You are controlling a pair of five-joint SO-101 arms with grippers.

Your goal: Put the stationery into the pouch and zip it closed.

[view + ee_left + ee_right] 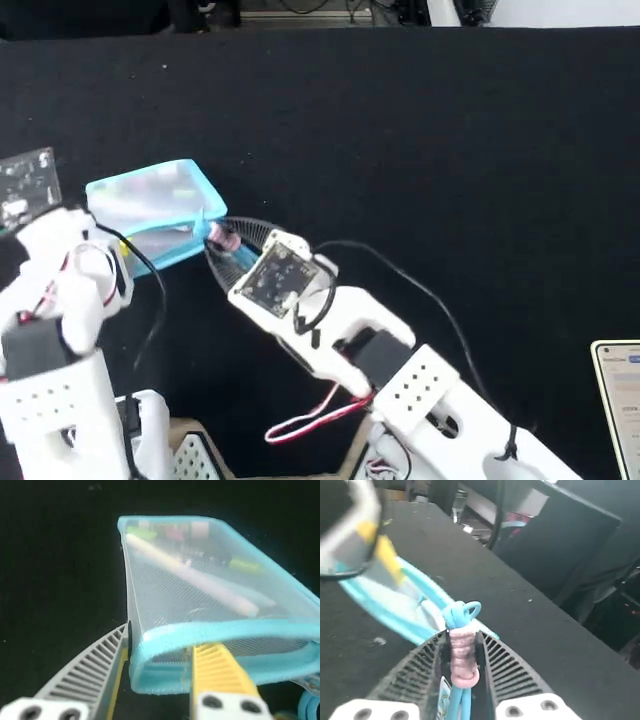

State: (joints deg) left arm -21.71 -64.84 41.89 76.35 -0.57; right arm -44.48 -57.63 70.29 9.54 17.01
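The right claw (461,637) pinches the pink zip pull (463,667), and the pouch (150,205) stretches lengthwise from it toward the left claw (162,640), part open with one finger inside the mouth at the opposite end.

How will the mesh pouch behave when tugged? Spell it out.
Probably floppy: the thin mesh pouch bows where the left gripper reaches into it. Likely light: a pen and small bits inside. A tug from the right gripper may skew it.

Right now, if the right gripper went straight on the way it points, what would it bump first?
Most likely the blue pouch: the right gripper, shut on the pink zip pull, points straight at it, with nothing in between.
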